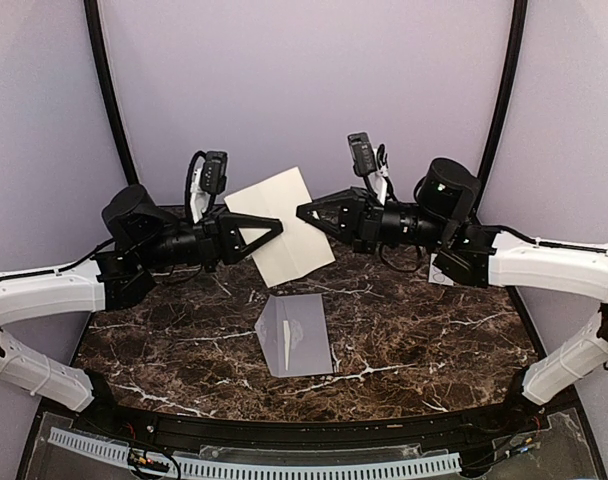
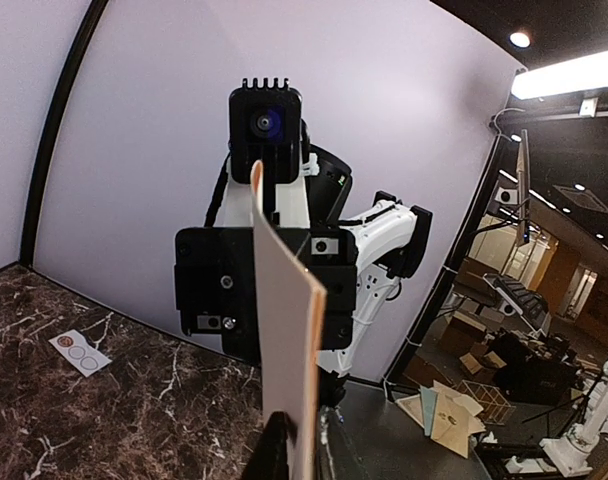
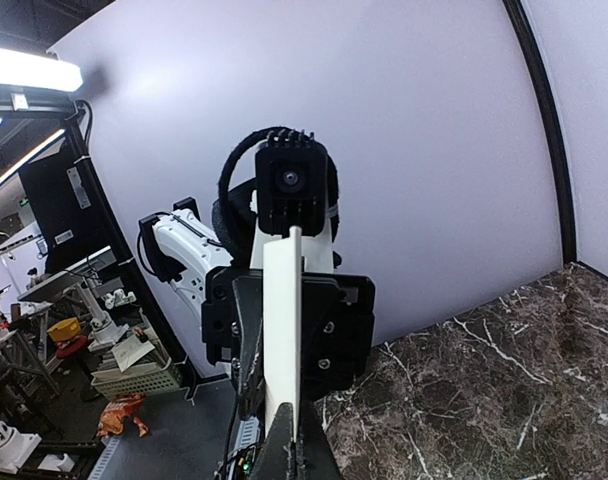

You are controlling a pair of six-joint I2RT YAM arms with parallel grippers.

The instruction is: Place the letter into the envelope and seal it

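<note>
Letter [image 1: 289,248] hanging in mid-air, with left pincer [image 1: 277,227] and right pincer [image 1: 302,211] both clamping shut on its opposite edges. Envelope [image 1: 296,335] is lying flat on the table [image 1: 434,330] directly below the letter. Unequal pulling risks tearing or dropping the letter.

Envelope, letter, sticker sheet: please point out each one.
envelope [image 1: 296,335], top view, centre of its face
letter [image 1: 294,250], top view, lower half of the sheet
sticker sheet [image 2: 81,352], left wrist view, its centre

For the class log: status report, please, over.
Copy: left claw and right claw shut on letter, held aloft. The envelope flat on table. Nothing blocking.
</note>
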